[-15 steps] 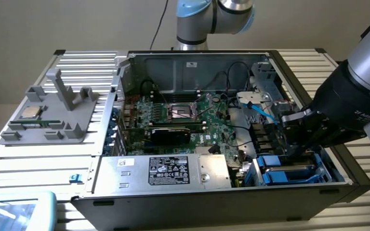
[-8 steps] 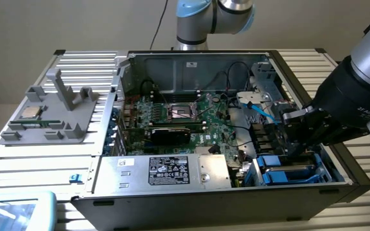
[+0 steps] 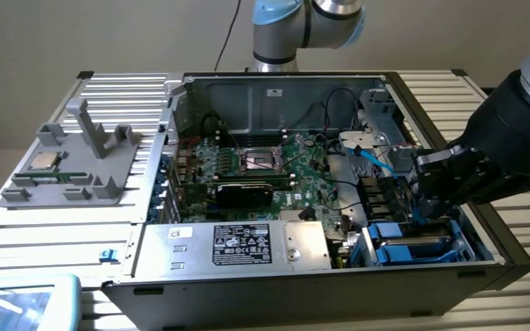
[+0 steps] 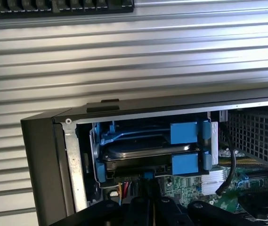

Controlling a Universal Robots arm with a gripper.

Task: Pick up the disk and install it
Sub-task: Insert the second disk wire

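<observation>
The disk (image 4: pixel 145 149) is a grey-metal drive in a blue plastic carrier. It lies in the drive bay at the corner of the open computer case (image 4: pixel 44 155). In the exterior view the disk (image 3: pixel 413 249) sits low at that view's right, inside the case. My gripper (image 3: pixel 421 219) reaches down into the case right beside the bay. In the wrist view the gripper (image 4: pixel 148 186) is shut, its dark fingers together just in front of the carrier's blue edge tab. Whether they touch the tab I cannot tell.
A silver power supply box with a black label (image 3: pixel 246 245) fills the case's near side, and the motherboard (image 3: pixel 275 172) lies behind it. Blue and black cables (image 3: pixel 375 162) run close to the bay. A grey fixture (image 3: pixel 72 165) holding a CPU chip (image 3: pixel 44 161) stands on the slatted table (image 4: pixel 124 61).
</observation>
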